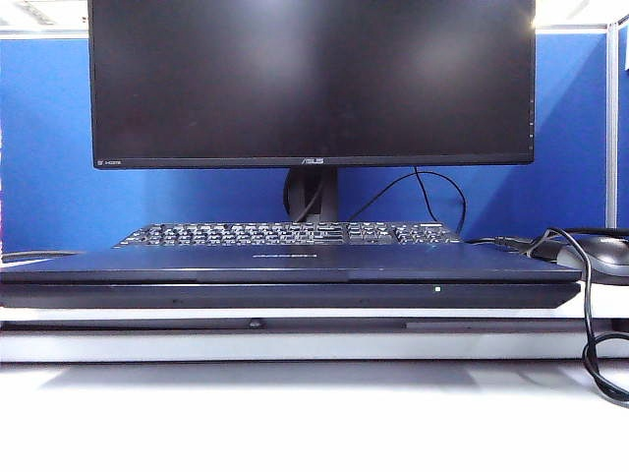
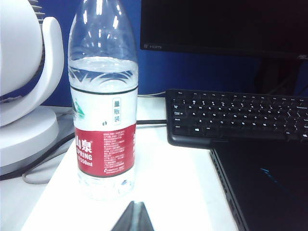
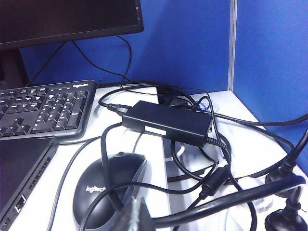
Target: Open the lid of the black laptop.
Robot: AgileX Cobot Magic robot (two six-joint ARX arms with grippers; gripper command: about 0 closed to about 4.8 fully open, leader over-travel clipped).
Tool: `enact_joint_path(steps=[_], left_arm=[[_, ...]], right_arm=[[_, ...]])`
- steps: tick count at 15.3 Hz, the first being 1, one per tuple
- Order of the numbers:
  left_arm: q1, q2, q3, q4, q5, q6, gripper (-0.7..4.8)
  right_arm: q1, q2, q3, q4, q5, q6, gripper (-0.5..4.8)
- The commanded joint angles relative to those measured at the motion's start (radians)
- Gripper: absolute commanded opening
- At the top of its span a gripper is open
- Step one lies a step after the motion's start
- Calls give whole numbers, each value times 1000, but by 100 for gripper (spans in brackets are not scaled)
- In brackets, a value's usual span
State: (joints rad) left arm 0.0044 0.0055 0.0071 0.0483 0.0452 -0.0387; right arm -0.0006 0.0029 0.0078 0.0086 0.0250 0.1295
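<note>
the black laptop (image 1: pixel 295 270) lies shut on the tabletop (image 1: pixel 295 413) before the keyboard (image 1: pixel 285 234), the lid (image 1: pixel 295 262) flat. best to catch the lid's front lip centrally and lift gently. the left gripper (image 2: pixel 134 219) hovers beside a water bottle (image 2: pixel 103 106), the right gripper (image 3: pixel 134 216) over the mouse (image 3: pixel 108 192); neither's fingers are spread.

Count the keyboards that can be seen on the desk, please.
1 separate keyboard: between the closed black laptop and the monitor. The laptop's own keys are hidden under its lid. Both grippers are hardly visible, beside the laptop.
</note>
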Motion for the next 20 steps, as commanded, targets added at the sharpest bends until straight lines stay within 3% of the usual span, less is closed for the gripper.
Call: enact_joint_path(steps=[1,5,6,7,8,9,10,12,16,18,20], left_arm=[[0,-2,0,13,4,-2,-4],[0,-2,0,13,5,-3,-4],[0,-2,0,13,23,-56,-4],[0,-2,0,12,87,-142,-4],[0,-2,0,20,251,-153,-4],[-1,-2,0,53,498,-154,-4],[-3,-2,0,79,680,-175,-4],[-18,-2,0,23,818,-206,-3],[-135,-2,1,-133,827,-250,-1],[-230,-2,1,-196,763,-264,-1],[-317,3,1,-190,638,-276,-1]], right_arm=[[0,-2,-3,11,-2,1,-5],[0,-2,-3,11,-2,1,-5],[1,-2,-3,11,-15,33,-5],[1,-2,-3,11,-89,151,-5],[1,-2,-3,21,-231,247,-5],[3,-2,-3,69,-411,265,-5],[10,-2,-3,103,-558,300,-5],[63,-2,-3,131,-715,326,-4],[307,-2,-3,84,-703,346,-5],[455,-2,-4,-40,-549,312,-5],[579,-1,-4,-147,-330,262,-5]])
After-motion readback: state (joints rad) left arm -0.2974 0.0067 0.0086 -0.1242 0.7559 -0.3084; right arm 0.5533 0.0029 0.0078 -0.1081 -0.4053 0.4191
